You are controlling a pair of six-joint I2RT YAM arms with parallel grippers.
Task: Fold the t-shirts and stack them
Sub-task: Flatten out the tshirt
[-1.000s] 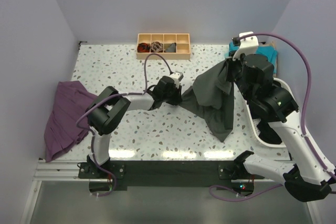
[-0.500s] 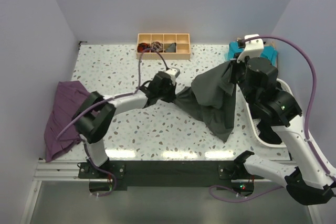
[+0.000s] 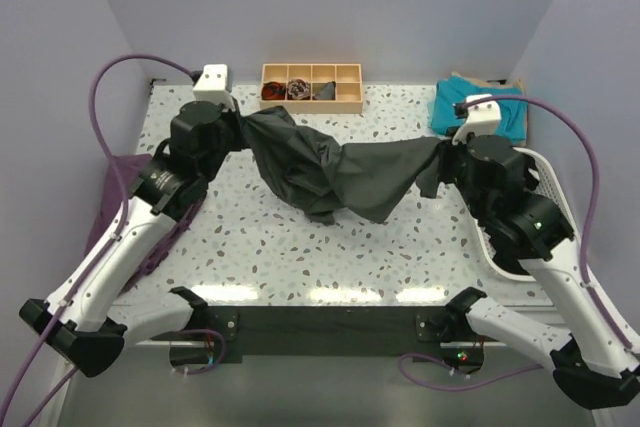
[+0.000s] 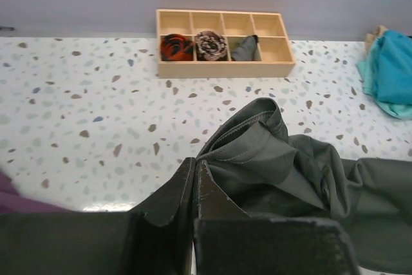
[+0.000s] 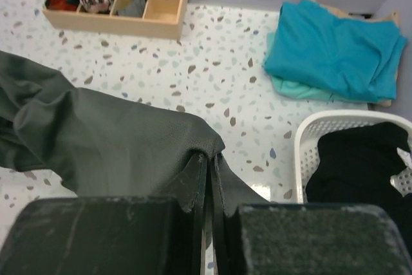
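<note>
Charcoal t-shirt (image 3: 335, 172) hangs bunched between both grippers across the middle of the table (image 3: 300, 247), its middle sagging low; we can't tell if it touches the surface. Left gripper (image 3: 238, 129) sits at 10 o'clock, jaws pinched closed on one end of the cloth, as we also see in the left wrist view (image 4: 194, 173). Right gripper (image 3: 443, 157) sits at 3 o'clock, jaws closed on the other end (image 5: 210, 159). Teal t-shirt (image 3: 480, 107) lies folded at 2 o'clock, apart from the charcoal one. Wooden tray (image 3: 311, 87) is at 12 o'clock. White basket (image 3: 545, 187) at 4 o'clock holds black cloth (image 5: 360, 159). Purple garment (image 3: 113, 179) lies at 9 o'clock.
</note>
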